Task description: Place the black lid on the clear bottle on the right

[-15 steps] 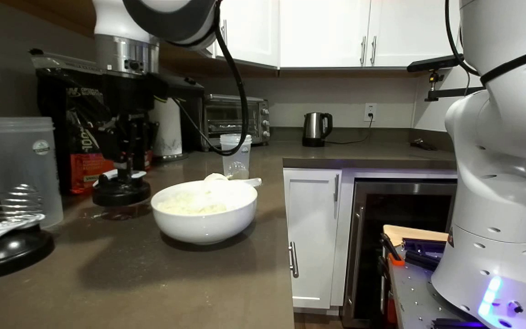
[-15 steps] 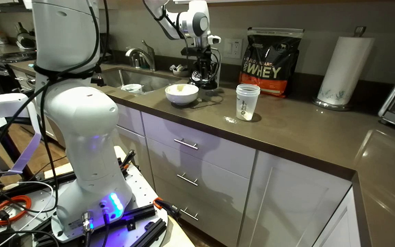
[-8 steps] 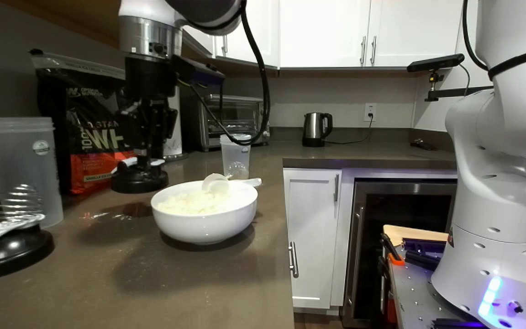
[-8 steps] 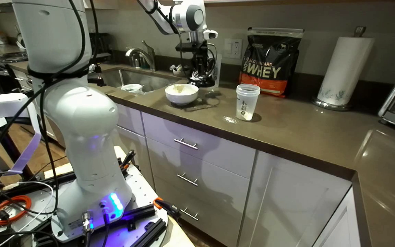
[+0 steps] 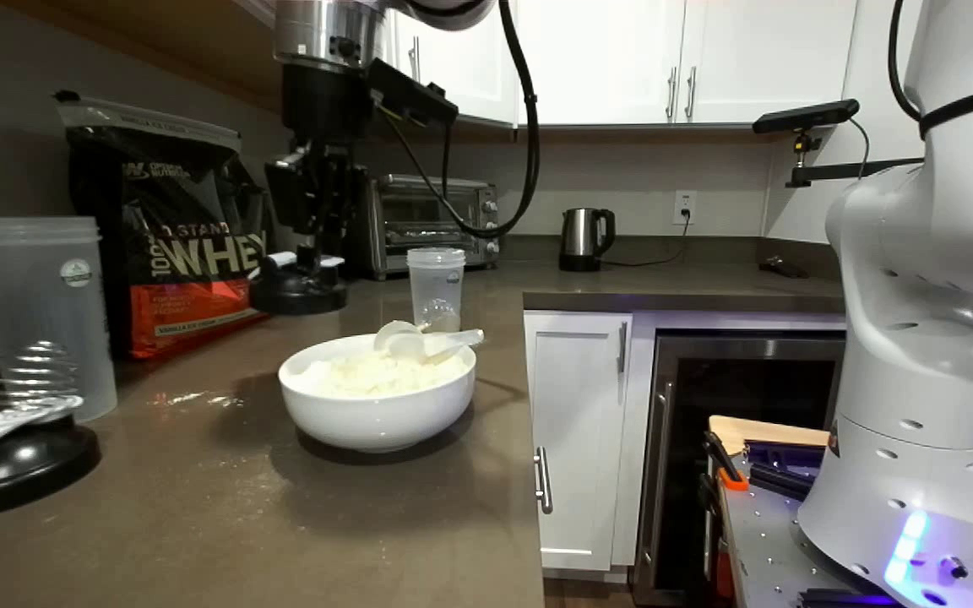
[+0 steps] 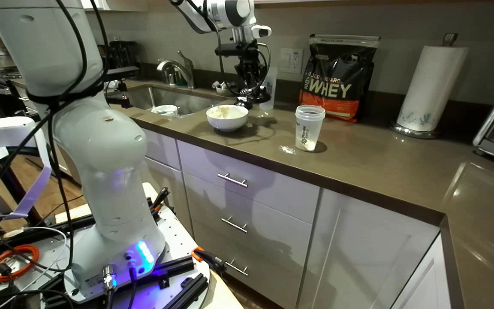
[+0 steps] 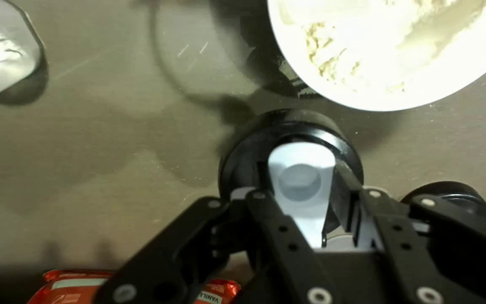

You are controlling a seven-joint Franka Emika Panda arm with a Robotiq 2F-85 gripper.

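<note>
My gripper [image 5: 311, 241] is shut on the white flip tab [image 7: 300, 181] of a black lid [image 5: 299, 291]. It holds the lid roughly level above the counter, beside the white bowl; the lid also shows in the wrist view [image 7: 243, 164]. A clear open bottle [image 6: 309, 128] with white powder in its bottom stands upright, apart from the lid; it also shows in an exterior view [image 5: 436, 287] and at the wrist view's upper left [image 7: 6, 55]. Another clear bottle [image 5: 35, 295] with a wire ball stands by the wall. A second black lid [image 5: 22, 464] lies near it.
The white bowl [image 5: 377, 414] holds powder and a scoop [image 5: 432, 342], whose handle rests over the rim. A black and red whey bag [image 6: 337, 77] stands against the wall. A paper towel roll [image 6: 431, 90] and toaster oven [image 5: 432, 219] stand farther along. Spilled powder [image 6: 288, 149] lies beside the bottle.
My gripper has carried the lid upward and along the counter, toward the toaster oven side and the powder bottle. It stays shut on the lid. Bottles and bowl have not moved.
</note>
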